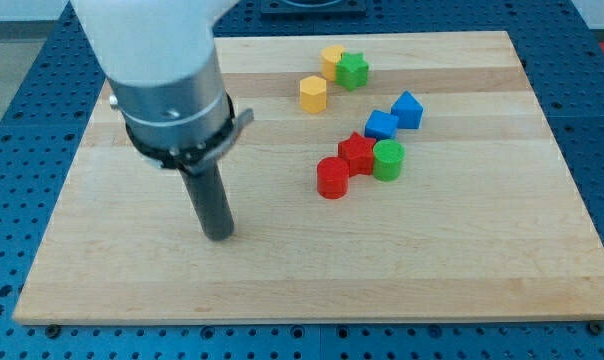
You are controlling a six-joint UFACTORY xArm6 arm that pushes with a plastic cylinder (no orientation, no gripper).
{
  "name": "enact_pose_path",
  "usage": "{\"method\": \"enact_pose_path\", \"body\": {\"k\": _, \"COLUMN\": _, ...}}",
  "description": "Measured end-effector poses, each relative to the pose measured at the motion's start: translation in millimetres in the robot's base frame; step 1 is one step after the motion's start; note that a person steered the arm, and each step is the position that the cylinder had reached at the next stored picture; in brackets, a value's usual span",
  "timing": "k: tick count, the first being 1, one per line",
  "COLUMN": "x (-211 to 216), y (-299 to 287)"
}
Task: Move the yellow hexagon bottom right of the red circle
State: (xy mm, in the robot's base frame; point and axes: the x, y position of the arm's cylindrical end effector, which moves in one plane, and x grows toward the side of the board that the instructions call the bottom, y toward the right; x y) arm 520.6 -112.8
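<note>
The yellow hexagon [313, 94] sits in the upper middle of the wooden board [452, 260]. The red circle [332, 178] lies lower, near the board's centre, touching a red star-like block [358, 153]. My tip [219, 236] rests on the board in the lower left part, well to the left of the red circle and far below-left of the yellow hexagon. It touches no block.
A second yellow block [332, 60] and a green star [353, 70] sit near the board's top. A green cylinder [388, 159] touches the red star-like block. Two blue blocks [382, 125] [407, 109] lie just above them. Blue pegboard surrounds the board.
</note>
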Motion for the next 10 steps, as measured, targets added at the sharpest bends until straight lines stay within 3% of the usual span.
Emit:
{"method": "enact_pose_path", "body": {"k": 3, "x": -149.5, "y": 8.4}}
{"method": "enact_pose_path", "body": {"k": 5, "x": -231.4, "y": 50.5}}
{"method": "enact_pose_path", "body": {"k": 7, "x": -249.7, "y": 113.2}}
{"method": "enact_pose_path", "body": {"k": 10, "x": -217.2, "y": 121.4}}
